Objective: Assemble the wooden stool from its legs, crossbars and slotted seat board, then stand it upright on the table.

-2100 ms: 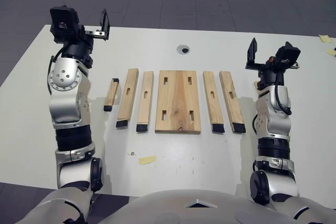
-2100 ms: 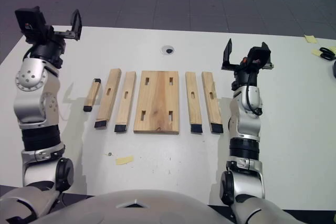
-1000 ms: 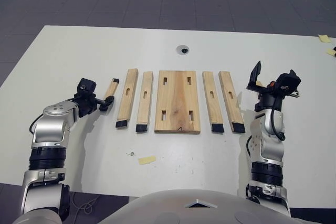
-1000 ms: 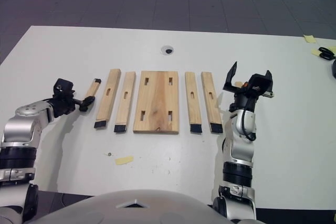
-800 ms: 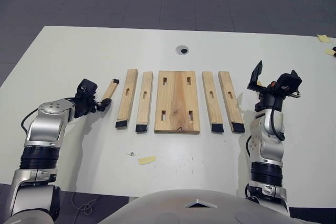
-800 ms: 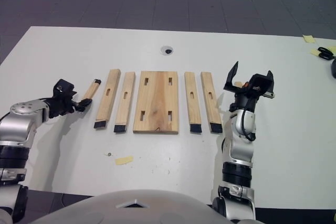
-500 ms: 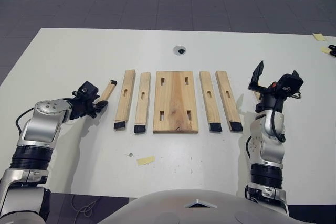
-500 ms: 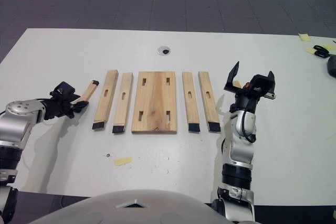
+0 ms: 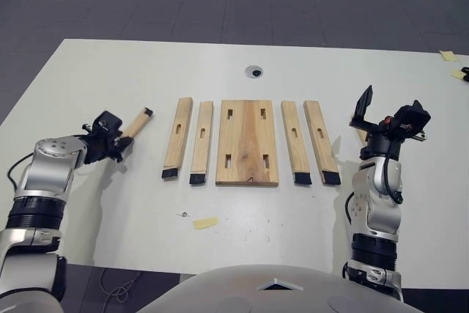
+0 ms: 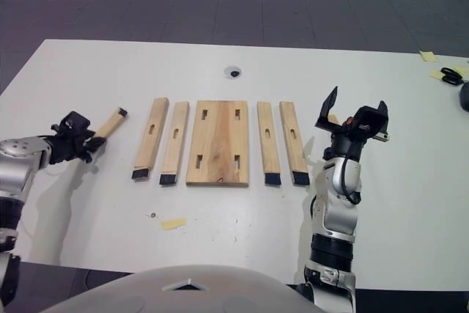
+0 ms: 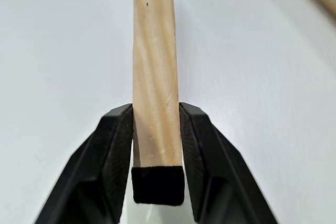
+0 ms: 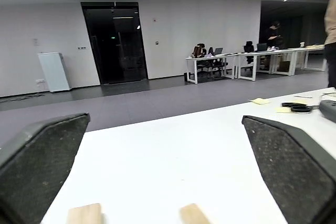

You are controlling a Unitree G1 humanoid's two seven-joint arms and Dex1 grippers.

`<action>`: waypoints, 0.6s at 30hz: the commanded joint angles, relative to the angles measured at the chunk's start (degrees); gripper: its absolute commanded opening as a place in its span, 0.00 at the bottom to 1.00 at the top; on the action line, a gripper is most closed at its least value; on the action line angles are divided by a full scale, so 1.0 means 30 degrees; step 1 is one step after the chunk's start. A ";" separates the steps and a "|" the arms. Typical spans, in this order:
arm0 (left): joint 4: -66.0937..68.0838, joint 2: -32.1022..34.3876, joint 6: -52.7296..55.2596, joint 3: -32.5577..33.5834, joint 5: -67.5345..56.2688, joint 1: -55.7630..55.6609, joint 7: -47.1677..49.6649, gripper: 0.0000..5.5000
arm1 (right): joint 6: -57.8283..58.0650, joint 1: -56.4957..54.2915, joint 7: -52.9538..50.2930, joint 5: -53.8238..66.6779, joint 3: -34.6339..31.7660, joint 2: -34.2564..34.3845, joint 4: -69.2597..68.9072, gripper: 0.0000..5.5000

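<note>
The slotted seat board [image 9: 248, 141] lies flat mid-table. Two slotted legs lie to its left [image 9: 177, 136] [image 9: 201, 141] and two to its right [image 9: 292, 141] [image 9: 321, 141], all parallel. My left gripper [image 9: 113, 142] is low at the table's left, shut on the near end of a short black-tipped crossbar [image 9: 135, 122], which slants away to the right. In the left wrist view the crossbar [image 11: 155, 77] sits between both fingers [image 11: 118, 145]. My right gripper [image 9: 388, 111] is raised right of the legs, open and holding nothing. A bit of wood [image 10: 331, 119] shows behind it.
A round cable hole [image 9: 254, 71] lies behind the board. A scrap of yellow tape [image 9: 205, 222] sits near the front edge. Yellow notes [image 9: 448, 56] and scissors [image 10: 451, 71] lie at the far right corner. There is bare table [image 9: 88, 78] at the left rear.
My left arm came down from a raised pose, shut on the short crossbar and drew it leftward, away from the legs, turning it aslant. The right gripper stayed raised and open.
</note>
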 commanded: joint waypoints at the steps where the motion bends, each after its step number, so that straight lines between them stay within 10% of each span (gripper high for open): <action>1: -0.5599 -0.2162 -0.0416 0.0287 -0.3095 -0.2288 -0.1425 0.23 | 0.3503 -0.1581 0.3211 0.7437 0.1246 0.1190 -0.2795 0.98; 7: -0.9069 -0.2727 -0.0645 -0.2545 -0.4055 -0.0712 -0.4278 0.23 | 0.7738 -0.2857 0.6404 1.4367 0.3240 0.1642 -0.3695 0.98; 18: -1.1742 -0.3420 -0.0933 -0.4368 -0.3037 0.0486 -0.4001 0.23 | 0.8836 -0.4163 0.4416 1.4620 0.4234 0.3347 -0.1555 0.84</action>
